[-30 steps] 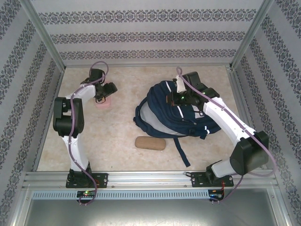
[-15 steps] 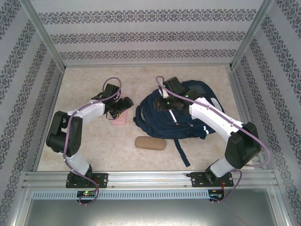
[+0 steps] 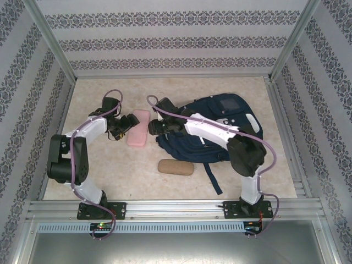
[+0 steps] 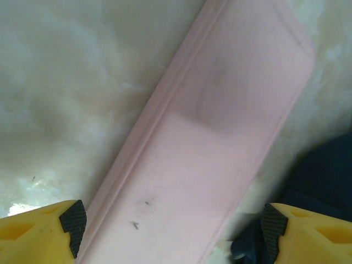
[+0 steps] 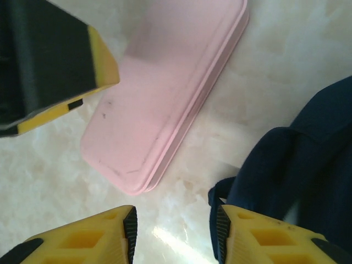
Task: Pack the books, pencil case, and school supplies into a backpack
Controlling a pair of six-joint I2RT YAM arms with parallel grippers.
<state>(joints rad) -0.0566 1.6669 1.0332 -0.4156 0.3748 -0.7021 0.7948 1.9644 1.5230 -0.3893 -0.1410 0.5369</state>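
While one backpack – navy, with white stripes and a grey-blue patch – is laid on the right half of the counter, one pink flat case is seen just to its left, lying flat; whether the two touch cannot be told. One brown oblong pouch is set nearer the arm bases, just in front of the backpack and apart from the case. The left tool is held low over the pink case with its jaws spread wide – one end of the case lies between the fingertips, and nothing is gripped. The right tool is poised over bare counter between case and backpack, jaws parted partway and empty.
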